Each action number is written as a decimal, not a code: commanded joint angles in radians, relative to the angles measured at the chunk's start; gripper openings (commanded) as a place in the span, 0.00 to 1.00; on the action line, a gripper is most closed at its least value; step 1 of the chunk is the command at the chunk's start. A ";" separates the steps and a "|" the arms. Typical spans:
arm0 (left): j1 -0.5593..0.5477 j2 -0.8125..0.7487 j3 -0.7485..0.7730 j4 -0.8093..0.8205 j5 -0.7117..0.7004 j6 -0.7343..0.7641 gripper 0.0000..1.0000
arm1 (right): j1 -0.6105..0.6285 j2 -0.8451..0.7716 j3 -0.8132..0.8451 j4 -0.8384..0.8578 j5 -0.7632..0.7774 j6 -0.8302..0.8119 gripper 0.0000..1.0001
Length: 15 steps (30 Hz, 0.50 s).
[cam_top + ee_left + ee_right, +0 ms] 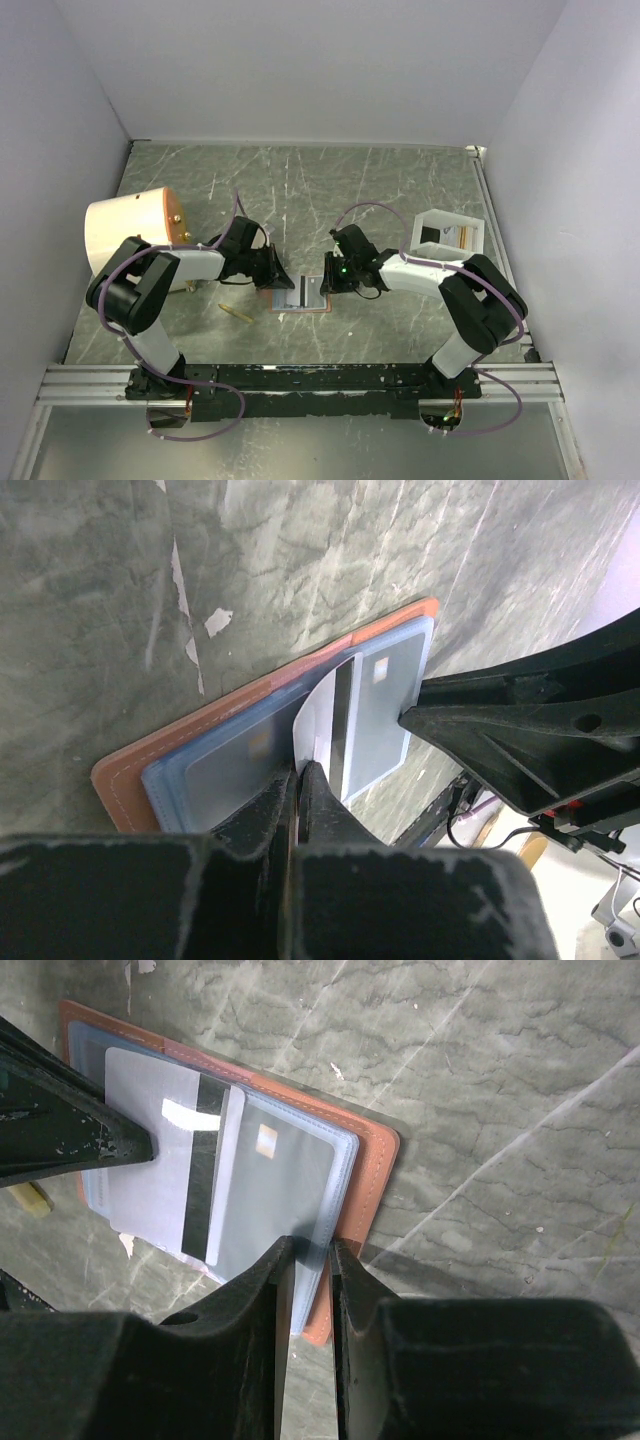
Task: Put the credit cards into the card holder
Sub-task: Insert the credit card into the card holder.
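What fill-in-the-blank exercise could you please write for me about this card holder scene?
The card holder lies ____, not folded shut.
The white card on it bears a ____ stripe.
The left arm's jaws pinch the ____.
Missing words: open; black; card.

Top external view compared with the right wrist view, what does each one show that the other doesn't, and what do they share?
Only the top external view shows the cream cylinder at the left and the white tray at the right. Only the right wrist view shows the right claw slightly open at the edge of the clear sleeve of the card holder, and the stitching along its brown rim. Both show the open card holder lying flat on the table, with the left claw and right claw meeting at it from opposite sides.
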 commanded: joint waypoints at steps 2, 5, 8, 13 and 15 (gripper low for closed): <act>-0.003 0.035 -0.035 0.022 -0.105 -0.006 0.07 | 0.008 0.012 -0.039 -0.007 0.009 0.017 0.19; -0.002 0.031 -0.040 0.028 -0.095 -0.009 0.07 | 0.009 -0.005 -0.051 0.011 0.003 0.041 0.19; -0.006 0.028 -0.044 0.037 -0.081 -0.012 0.07 | 0.008 -0.016 -0.058 0.030 -0.003 0.063 0.19; -0.022 0.027 -0.049 0.029 -0.069 -0.005 0.07 | 0.009 -0.014 -0.065 0.058 -0.008 0.086 0.19; -0.029 0.026 -0.055 0.022 -0.065 0.000 0.07 | 0.008 -0.011 -0.061 0.059 -0.010 0.088 0.19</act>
